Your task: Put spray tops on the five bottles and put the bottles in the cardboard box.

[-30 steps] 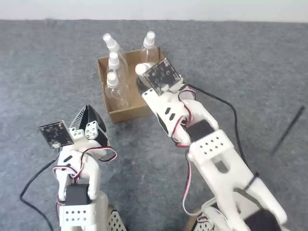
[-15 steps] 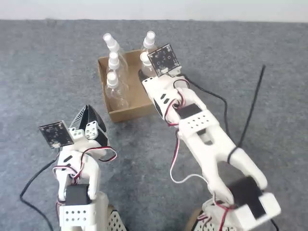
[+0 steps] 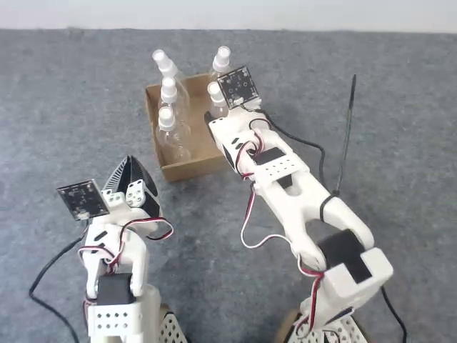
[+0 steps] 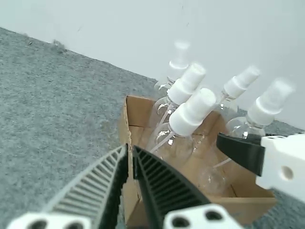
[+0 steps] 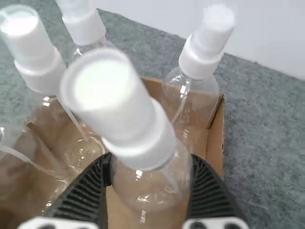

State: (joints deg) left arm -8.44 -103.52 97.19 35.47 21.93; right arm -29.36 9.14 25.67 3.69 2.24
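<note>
The cardboard box (image 3: 184,170) sits mid-table, also in the left wrist view (image 4: 125,125). Clear bottles with white spray tops stand in it: two down its left side (image 3: 169,89) (image 3: 166,118), one at each back corner (image 3: 163,61) (image 3: 222,58). My right gripper (image 5: 147,191) is shut on another capped bottle (image 5: 143,176) and holds it upright over the box's right side (image 3: 214,91). Whether its base touches the box floor is hidden. My left gripper (image 3: 131,161) stays shut and empty in front of the box (image 4: 129,150).
Grey carpet (image 3: 78,107) covers the table around the box. The right arm (image 3: 285,179) stretches diagonally from the front right to the box, with its cables (image 3: 343,136) trailing on the right. A pale wall (image 4: 143,28) runs behind the box.
The right arm has stretched farther out, carrying its bottle deeper toward the back of the box. The left arm has stayed still.
</note>
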